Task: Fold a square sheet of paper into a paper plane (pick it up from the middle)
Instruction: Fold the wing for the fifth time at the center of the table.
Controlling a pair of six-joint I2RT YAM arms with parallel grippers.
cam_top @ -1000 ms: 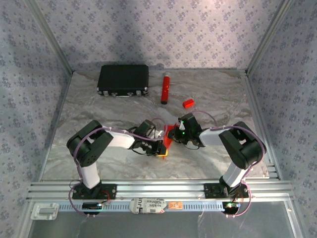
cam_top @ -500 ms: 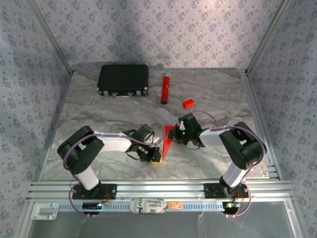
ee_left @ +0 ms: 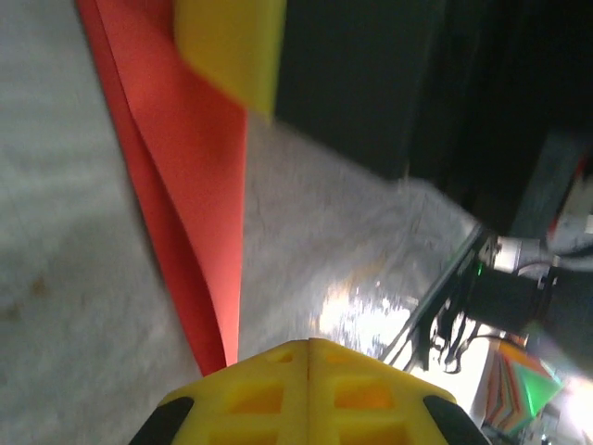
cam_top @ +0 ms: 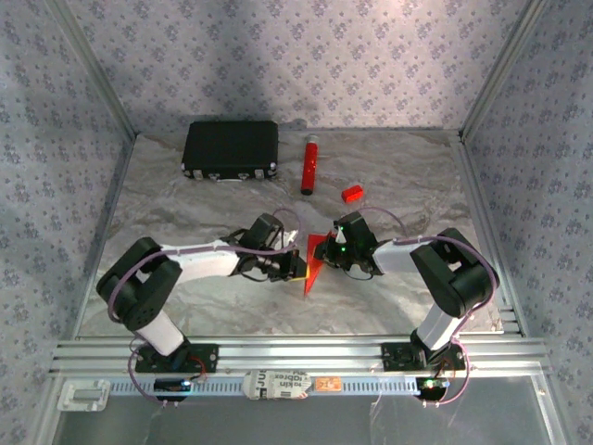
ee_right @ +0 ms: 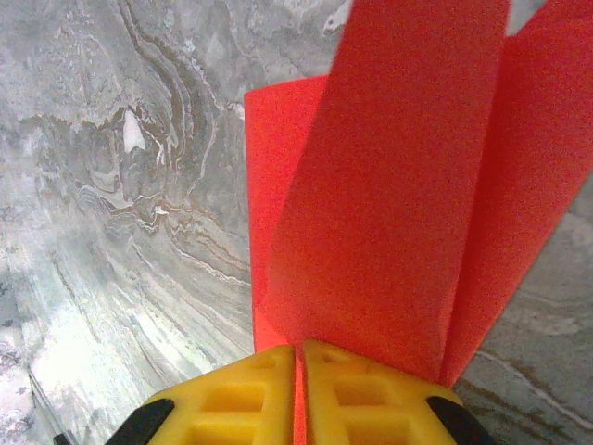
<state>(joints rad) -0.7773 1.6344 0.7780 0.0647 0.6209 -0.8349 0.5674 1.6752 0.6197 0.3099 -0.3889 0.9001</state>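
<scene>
Paper [cam_top: 313, 267] is mid-table [cam_top: 167, 199] between both arms, already folded to a narrow pointed dart with layered flaps. I judge only the last creases are left. Right gripper [ee_right: 298, 350] is clamped on the paper. Left gripper [ee_left: 309, 348] is pinched closed above its edge, but I can't tell if it's actually gripping. Case [cam_top: 231, 148], tube [cam_top: 308, 165] and block [cam_top: 351, 194] are well behind, and the near side is open.

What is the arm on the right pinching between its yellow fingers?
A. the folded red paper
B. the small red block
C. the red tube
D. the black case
A: in the right wrist view the right gripper is shut on the folded red paper, while the red tube, black case and small red block lie farther back, apart from both arms.
</scene>
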